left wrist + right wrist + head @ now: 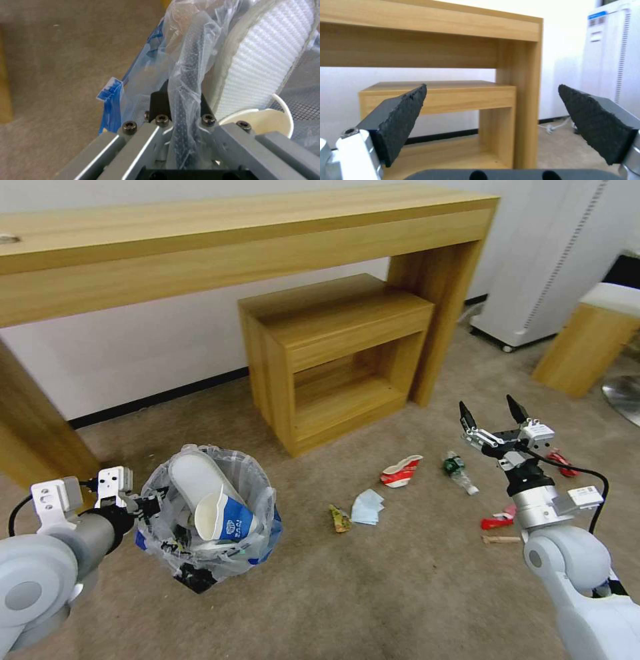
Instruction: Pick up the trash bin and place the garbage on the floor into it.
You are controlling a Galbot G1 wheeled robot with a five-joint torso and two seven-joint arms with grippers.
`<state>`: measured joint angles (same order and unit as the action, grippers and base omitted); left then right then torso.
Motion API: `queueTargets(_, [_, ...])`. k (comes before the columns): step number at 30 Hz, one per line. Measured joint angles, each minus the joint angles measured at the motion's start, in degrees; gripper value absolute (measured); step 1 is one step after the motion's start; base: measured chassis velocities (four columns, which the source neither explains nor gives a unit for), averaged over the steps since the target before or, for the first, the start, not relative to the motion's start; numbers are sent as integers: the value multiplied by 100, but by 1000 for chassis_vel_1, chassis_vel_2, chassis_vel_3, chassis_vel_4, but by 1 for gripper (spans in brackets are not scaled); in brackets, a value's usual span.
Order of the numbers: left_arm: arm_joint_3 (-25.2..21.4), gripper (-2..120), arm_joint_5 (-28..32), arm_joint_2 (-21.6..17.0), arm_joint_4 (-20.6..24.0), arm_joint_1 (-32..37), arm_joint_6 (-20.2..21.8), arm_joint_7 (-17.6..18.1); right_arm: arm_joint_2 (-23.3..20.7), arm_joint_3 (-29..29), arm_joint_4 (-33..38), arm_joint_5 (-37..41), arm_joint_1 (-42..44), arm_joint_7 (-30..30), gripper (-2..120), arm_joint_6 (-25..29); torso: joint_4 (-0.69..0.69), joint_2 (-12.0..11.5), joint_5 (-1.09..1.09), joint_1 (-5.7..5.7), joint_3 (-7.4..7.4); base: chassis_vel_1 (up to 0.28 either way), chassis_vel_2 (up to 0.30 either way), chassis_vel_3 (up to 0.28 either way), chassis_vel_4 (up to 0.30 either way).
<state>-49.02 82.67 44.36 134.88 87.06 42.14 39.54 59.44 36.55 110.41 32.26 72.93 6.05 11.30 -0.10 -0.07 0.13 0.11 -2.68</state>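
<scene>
Beige carpet floor point(400, 593). Lying directly on it, well apart from each other: crushed red-white bowl point(401, 471), pale blue mask point(367, 507), small yellowish wrapper point(339, 518) just beside the mask, small bottle point(457, 471) with green part, red wrappers point(497, 521), wooden stick point(501, 539). Standing behind on the same floor: low wooden shelf unit point(337, 357).

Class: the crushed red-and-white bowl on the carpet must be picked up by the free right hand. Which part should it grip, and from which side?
Grip the crushed bowl across its flattened rims, coming straight down from above. It lies on the carpet squashed into a narrow wedge, so the open right hand probably closes best over that narrow width, fingers astride it.
</scene>
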Motion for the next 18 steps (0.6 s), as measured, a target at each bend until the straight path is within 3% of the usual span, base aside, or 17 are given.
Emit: queueTargets(18, [-60,1,-67,-10,22,56,-47,2,70,0,8,4,30,182,100,70,0,0,0,0,0,-21,-23,-19,-23])
